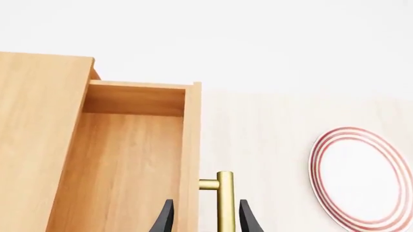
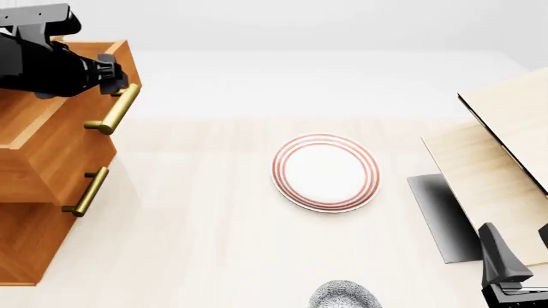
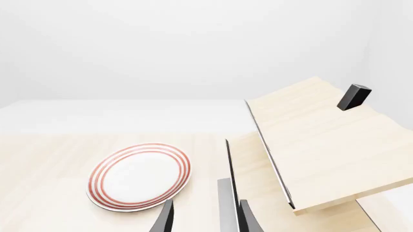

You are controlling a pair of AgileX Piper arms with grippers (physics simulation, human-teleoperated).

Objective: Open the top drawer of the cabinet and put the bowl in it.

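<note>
The orange-brown cabinet [image 2: 34,237] stands at the table's left. Its top drawer [image 2: 34,109] is pulled out, and its plain wood inside [image 1: 129,154] holds nothing. My left gripper [image 2: 111,72] is at the drawer's brass handle [image 2: 113,110]. In the left wrist view the gripper [image 1: 206,220] is open. Its jaws stand on either side of the drawer front and the handle [image 1: 225,203], with gaps showing. The speckled bowl [image 2: 344,297] sits at the table's near edge, cut off by the frame. My right gripper [image 2: 520,247] is open and empty at the near right, and shows in its wrist view [image 3: 206,220].
A white plate with red rings [image 2: 325,171] lies mid-table; it shows in both wrist views [image 1: 361,179] [image 3: 139,175]. Pale light-wood boards [image 2: 505,147] slope at the right over a dark slab [image 2: 441,215]. A small black block [image 3: 353,96] rests on the boards. One lower drawer is shut.
</note>
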